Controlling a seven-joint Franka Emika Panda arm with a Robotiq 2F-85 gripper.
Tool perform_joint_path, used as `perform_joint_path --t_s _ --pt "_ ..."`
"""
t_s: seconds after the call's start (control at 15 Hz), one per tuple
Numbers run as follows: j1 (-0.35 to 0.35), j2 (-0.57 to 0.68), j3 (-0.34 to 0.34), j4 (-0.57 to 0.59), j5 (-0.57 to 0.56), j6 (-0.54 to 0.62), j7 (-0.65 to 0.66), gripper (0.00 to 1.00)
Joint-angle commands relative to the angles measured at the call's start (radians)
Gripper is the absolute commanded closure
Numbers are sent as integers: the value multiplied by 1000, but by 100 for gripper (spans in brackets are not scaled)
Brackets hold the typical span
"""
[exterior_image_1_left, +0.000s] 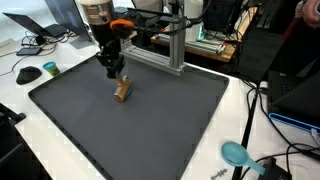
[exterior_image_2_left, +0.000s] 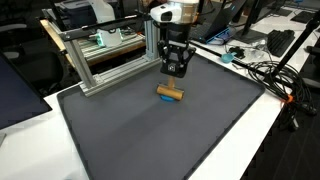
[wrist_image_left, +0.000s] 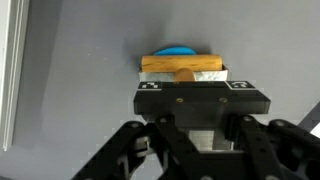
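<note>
Jaws hold 1 wooden roller by its handle above the grey worktop (exterior_image_2_left: 120, 130). Their opening cannot be determined. A blue piece (wrist_image_left: 178, 51) touches the roller.

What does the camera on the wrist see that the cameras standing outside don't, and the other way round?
Only the wrist view: a close look at the wooden roller with a blue piece at its edge. Only in an exterior view: the whole gray mat, the metal frame and cables. Both: the gripper holding the roller above the mat.
</note>
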Motion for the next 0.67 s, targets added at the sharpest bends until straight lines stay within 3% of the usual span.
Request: perform_joint_path --t_s 0.0,0.6 --pt "-10 100 -24 -32 -56 126 29 78" --pt "-14 107 -30 -27 -63 139 18 78"
